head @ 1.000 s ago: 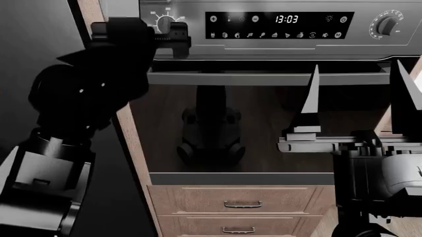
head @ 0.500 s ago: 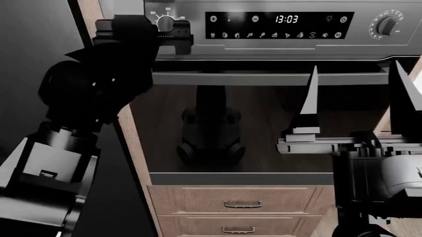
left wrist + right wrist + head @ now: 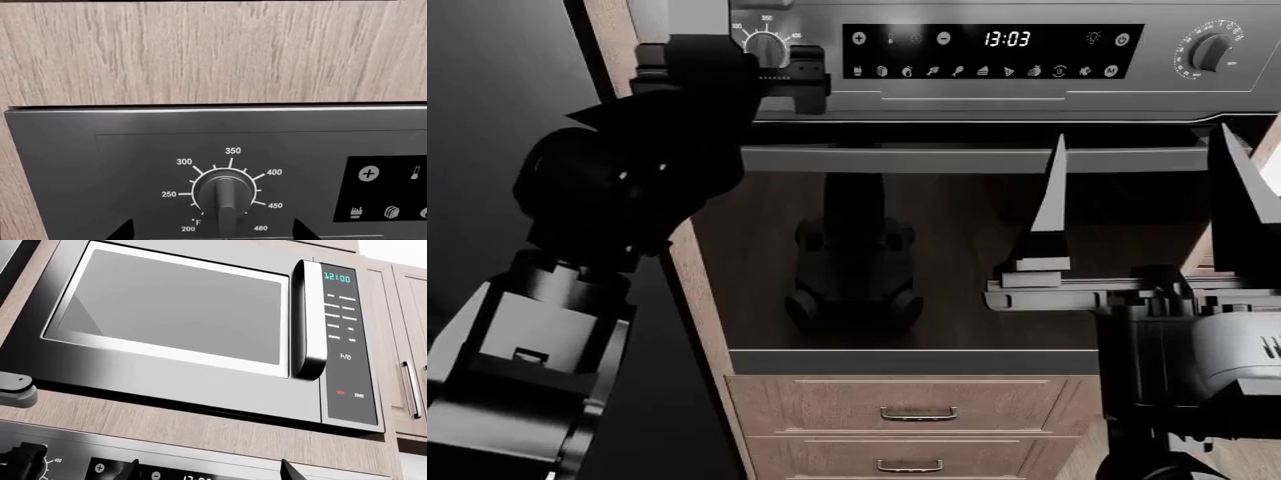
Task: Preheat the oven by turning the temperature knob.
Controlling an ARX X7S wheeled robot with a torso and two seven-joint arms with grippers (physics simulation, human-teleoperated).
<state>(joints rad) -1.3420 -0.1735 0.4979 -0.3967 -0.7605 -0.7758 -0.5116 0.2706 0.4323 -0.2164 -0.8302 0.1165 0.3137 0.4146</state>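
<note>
We see the temperature knob (image 3: 225, 192) low in the frame's centre, its bar ridge pointing straight down, ringed by numerals from 200 to 480. It sits on the oven (image 3: 80, 160) panel, beneath a wood-grain cabinet panel (image 3: 213, 50). Our left gripper (image 3: 212, 233) fingertips flank it, spread apart.

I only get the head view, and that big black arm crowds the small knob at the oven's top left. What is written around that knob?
Observer: In the left wrist view, the temperature knob is ringed by white numerals running from 200 up to 480, with a small F beside the 200.
Operator: Where is it pointing?
Observer: Its raised ridge points into the gap between 200 and 480.
Operator: Is the pincer squeezing it?
Observer: No. The left pincer is open, with one fingertip on either side of the knob and both clear of it.
</note>
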